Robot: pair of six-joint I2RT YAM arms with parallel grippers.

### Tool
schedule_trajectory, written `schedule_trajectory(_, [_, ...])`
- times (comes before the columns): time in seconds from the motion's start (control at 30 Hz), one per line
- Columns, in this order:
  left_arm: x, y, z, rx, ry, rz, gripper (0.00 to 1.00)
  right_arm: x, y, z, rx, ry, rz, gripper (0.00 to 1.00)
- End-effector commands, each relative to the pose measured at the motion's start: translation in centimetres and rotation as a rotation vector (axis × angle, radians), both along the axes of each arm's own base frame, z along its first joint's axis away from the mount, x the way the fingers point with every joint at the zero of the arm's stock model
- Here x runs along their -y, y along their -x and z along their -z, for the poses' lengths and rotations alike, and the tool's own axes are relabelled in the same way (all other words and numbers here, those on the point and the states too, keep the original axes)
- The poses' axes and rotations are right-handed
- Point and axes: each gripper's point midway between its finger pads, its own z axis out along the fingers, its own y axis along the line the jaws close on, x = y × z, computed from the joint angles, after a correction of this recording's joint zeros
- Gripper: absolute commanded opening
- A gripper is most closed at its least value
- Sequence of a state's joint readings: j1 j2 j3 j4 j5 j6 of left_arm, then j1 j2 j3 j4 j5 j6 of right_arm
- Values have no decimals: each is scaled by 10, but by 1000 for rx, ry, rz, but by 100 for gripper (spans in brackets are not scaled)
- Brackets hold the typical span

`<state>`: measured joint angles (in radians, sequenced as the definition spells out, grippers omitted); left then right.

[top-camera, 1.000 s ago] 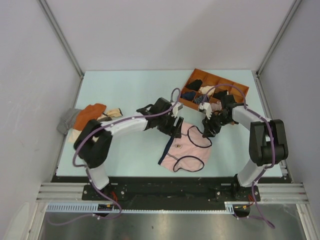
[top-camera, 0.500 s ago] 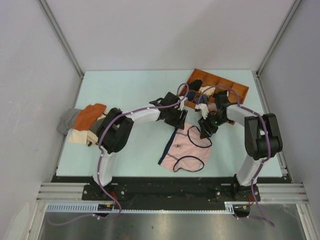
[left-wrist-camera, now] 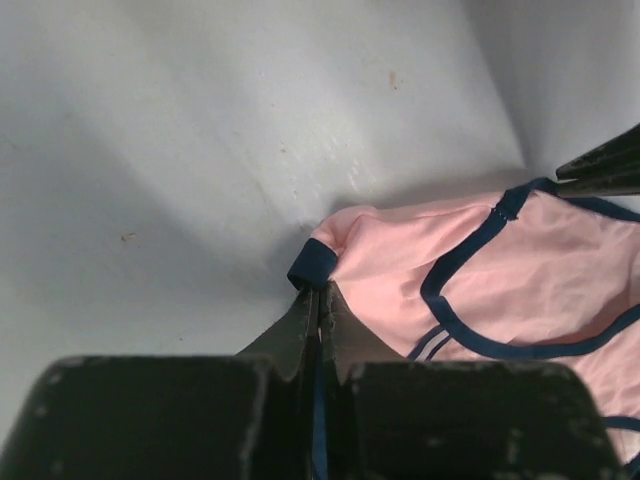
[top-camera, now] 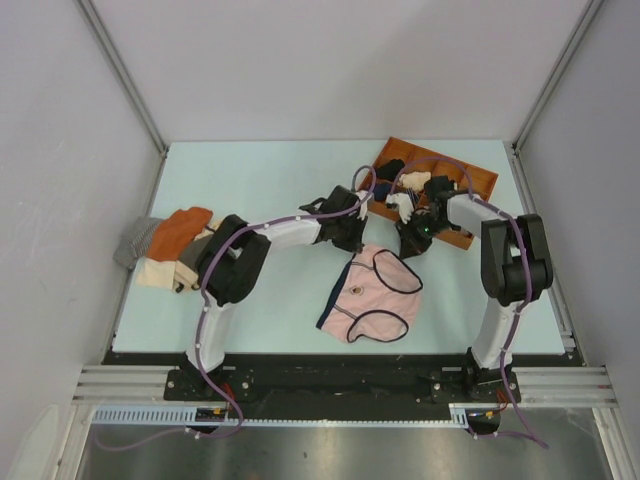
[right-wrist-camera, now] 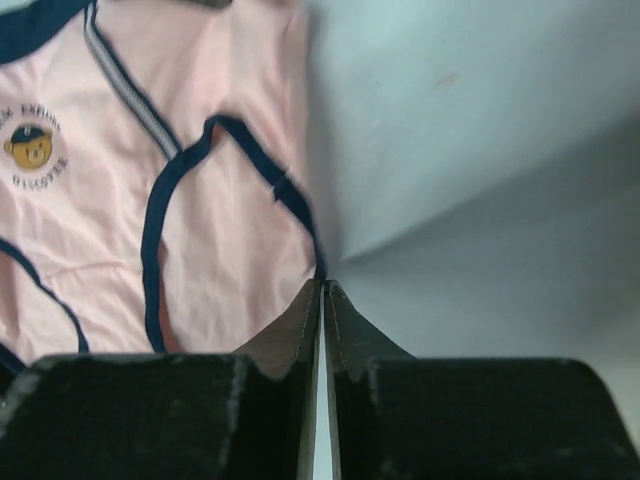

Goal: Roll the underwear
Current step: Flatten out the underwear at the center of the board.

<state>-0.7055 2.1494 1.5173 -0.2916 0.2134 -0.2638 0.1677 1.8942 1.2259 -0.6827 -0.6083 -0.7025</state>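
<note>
The underwear [top-camera: 375,295] is light pink with navy edging and lies flat on the pale table, right of centre. My left gripper [top-camera: 354,240] is at its far left corner. In the left wrist view, that gripper [left-wrist-camera: 318,290] is shut on the navy band of the underwear [left-wrist-camera: 500,280], and blue fabric shows between the fingers. My right gripper [top-camera: 412,246] is at the far right corner. The right wrist view shows the right gripper [right-wrist-camera: 322,283] pinched on the navy edge of the underwear [right-wrist-camera: 100,200], with only a thin slit left behind the tips.
An orange-brown divided tray [top-camera: 487,182] holding several rolled garments stands just behind the right gripper. At the table's left edge is a pile with an orange cloth [top-camera: 182,226], a beige cloth [top-camera: 155,272] and a grey striped piece [top-camera: 135,240].
Both grippers have closed from open onto the far corners of the underwear. The left arm reached further right, and the right gripper drew in toward the tray side.
</note>
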Motion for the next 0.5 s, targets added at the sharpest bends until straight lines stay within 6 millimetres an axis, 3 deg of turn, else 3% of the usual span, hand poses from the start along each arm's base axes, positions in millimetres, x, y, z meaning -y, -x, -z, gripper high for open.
schedule_trajectory(0.0, [-27, -7, 3, 18, -8, -124, 0, -12, -30, -13, 62, 10, -18, 7])
schedule_trajectory(0.07, [-47, -9, 4, 33, -16, -203, 0, -17, -41, -13, 101, 35, -32, 5])
schedule_trajectory(0.1, [-52, -21, -16, 82, 34, -241, 0, -22, -52, -15, 124, 39, -38, 5])
schedule_trajectory(0.17, [-66, -23, -18, 97, 41, -302, 0, -31, -63, -16, 153, 58, -53, 3])
schedule_trajectory(0.2, [-71, -31, -33, 135, 64, -327, 1, -37, -77, -22, 180, 55, -53, 3])
schedule_trajectory(0.33, [-88, -37, -45, 174, 69, -385, 3, -64, -89, -42, 202, 23, -85, 2])
schedule_trajectory(0.47, [-116, -47, -54, 218, 63, -482, 10, -82, -70, -77, 241, -84, -161, 8])
